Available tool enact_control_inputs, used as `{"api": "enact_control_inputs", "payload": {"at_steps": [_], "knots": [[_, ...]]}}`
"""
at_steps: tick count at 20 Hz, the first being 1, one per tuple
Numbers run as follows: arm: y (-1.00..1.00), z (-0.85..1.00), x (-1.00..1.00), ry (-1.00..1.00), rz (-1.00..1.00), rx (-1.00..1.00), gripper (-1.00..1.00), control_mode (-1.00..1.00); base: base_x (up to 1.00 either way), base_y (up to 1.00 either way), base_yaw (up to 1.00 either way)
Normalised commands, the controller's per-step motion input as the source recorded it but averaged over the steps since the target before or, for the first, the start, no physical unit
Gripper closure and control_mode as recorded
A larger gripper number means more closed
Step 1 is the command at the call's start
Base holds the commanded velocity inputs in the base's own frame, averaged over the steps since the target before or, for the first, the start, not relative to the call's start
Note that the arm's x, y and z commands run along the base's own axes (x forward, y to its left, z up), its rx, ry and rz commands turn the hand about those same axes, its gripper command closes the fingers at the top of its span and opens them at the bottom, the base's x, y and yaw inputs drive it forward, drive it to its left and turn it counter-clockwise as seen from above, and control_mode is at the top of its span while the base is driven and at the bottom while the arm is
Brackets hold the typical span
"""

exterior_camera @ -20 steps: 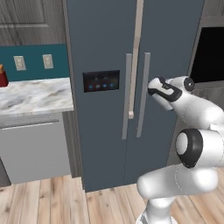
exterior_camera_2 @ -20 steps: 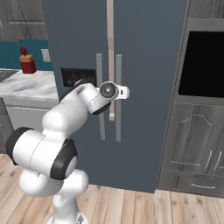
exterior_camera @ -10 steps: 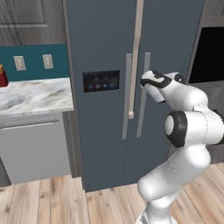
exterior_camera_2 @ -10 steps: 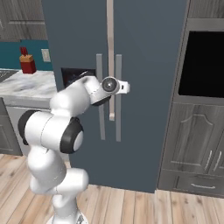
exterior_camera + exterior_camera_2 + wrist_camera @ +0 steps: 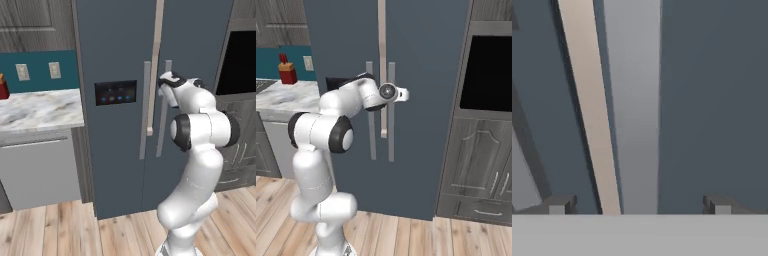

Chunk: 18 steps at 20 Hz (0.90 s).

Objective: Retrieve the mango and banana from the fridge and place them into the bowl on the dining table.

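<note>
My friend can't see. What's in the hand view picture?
The open claw faces the shut fridge up close, with a grey door handle standing between its two tips. A tan strip runs beside the handle, slanting across the blue door.

Even, soft rendered light; no glare (hand view slightly blurred).

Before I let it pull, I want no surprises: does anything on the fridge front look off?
A long tan bar hangs down the front between the handles. The fridge doors are shut and flush, both handles straight, the panel lit. The open gripper straddles the right handle.
</note>
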Motion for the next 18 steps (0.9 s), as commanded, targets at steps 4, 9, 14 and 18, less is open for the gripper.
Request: {"api": "enact_control_inputs", "payload": {"at_steps": [4, 9, 14, 18], "knots": [[-0.06, -0.1, 0.74, -0.01, 0.0, 0.0, -1.0, -1.0, 0.0, 0.0, 0.0], [0.0, -0.36, 0.84, -0.1, 0.0, 0.0, -1.0, -1.0, 0.0, 0.0, 0.0], [0.0, -0.29, 0.88, -0.07, 0.0, 0.0, 1.0, -1.0, 0.0, 0.0, 0.0], [0.0, 0.07, 0.34, 0.16, 0.0, 0.0, 1.0, -1.0, 0.0, 0.0, 0.0]]}}
